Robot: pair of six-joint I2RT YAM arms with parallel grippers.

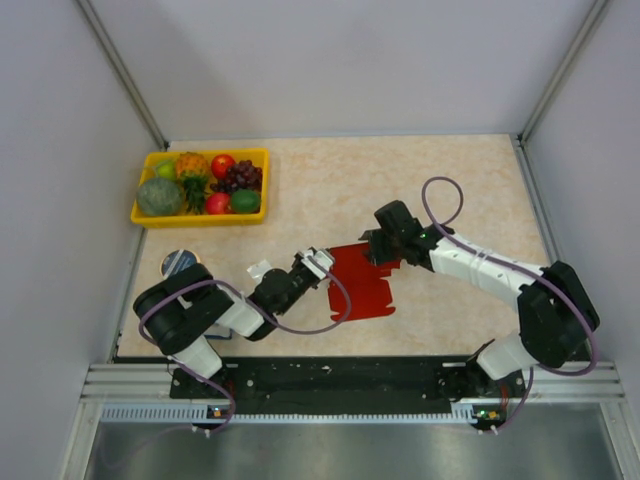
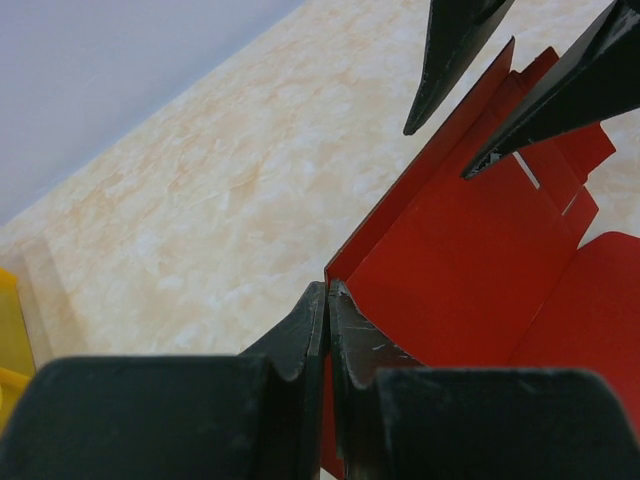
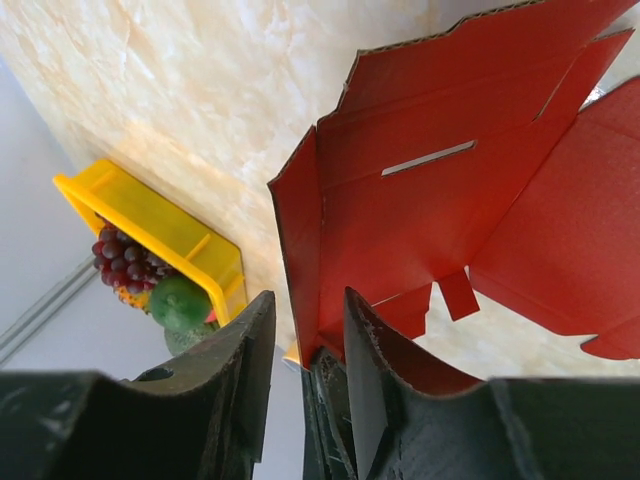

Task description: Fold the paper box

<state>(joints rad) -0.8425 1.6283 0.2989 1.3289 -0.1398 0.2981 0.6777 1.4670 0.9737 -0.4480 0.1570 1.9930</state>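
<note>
The paper box (image 1: 362, 285) is a flat red cardboard piece with tabs, lying mid-table with some panels raised. My left gripper (image 1: 322, 265) is shut on its left edge; in the left wrist view the jaws (image 2: 328, 300) pinch the red sheet (image 2: 470, 260) with no gap. My right gripper (image 1: 380, 250) is at the box's far edge. Seen from the right wrist, its fingers (image 3: 308, 300) straddle an upright red panel (image 3: 430, 200), with a gap left between the panel and the left finger. The right gripper's fingertips (image 2: 450, 60) show at the top of the left wrist view.
A yellow tray (image 1: 200, 218) of toy fruit stands at the back left and also shows as the yellow tray (image 3: 150, 225) in the right wrist view. A small round dark object (image 1: 180, 262) and a whitish wrapper (image 1: 258, 270) lie near the left arm. Walls enclose the table.
</note>
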